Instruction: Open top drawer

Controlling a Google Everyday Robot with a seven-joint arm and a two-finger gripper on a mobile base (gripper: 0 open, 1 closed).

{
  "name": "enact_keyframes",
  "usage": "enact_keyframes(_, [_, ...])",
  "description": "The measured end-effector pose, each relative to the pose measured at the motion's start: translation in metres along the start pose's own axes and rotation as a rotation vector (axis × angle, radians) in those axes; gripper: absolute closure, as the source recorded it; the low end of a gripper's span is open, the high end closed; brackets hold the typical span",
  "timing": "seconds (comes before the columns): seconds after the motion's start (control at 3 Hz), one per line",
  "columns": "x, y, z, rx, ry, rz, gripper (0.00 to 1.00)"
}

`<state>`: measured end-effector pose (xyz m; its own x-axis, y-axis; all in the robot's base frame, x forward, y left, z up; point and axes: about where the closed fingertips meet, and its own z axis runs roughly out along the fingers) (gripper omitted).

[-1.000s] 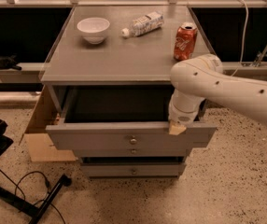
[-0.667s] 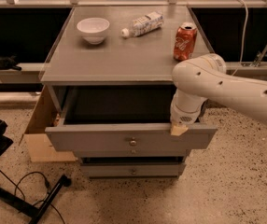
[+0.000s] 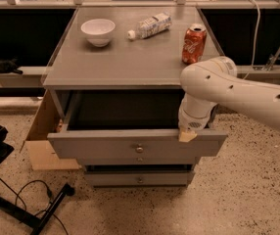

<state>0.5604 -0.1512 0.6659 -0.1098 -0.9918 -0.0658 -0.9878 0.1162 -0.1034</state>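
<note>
Pulling seems to be the step in hand: the top drawer [image 3: 105, 147] stands well out from under the table's [image 3: 130, 67] front edge, its knob [image 3: 139, 149] untouched at centre. The pincer [image 3: 188, 135] sits on the upper rim of the drawer front, towards the table's front right corner. Whether it is apart or together I cannot tell.

I judge the task nearly done. The next move calls for a short straight pull outward, or simply letting go and lifting clear.

The drawer's inside is dark, so its contents cannot be made out. The white bowl [image 3: 98, 31] near the back left corner looks empty. A plastic bottle [image 3: 150, 25] lies by the back edge, and a Coca-Cola can [image 3: 194, 44] stands upright near the right edge.
</note>
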Motion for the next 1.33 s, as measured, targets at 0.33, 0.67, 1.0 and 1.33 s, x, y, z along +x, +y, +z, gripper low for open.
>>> enact_keyframes(0.33, [0.0000, 0.0000, 0.0000, 0.000, 0.000, 0.000, 0.59])
enact_keyframes(0.67, [0.0000, 0.0000, 0.0000, 0.000, 0.000, 0.000, 0.35])
enact_keyframes(1.0, [0.0000, 0.0000, 0.0000, 0.000, 0.000, 0.000, 0.12])
enact_keyframes(1.33, [0.0000, 0.0001, 0.0001, 0.000, 0.000, 0.000, 0.00])
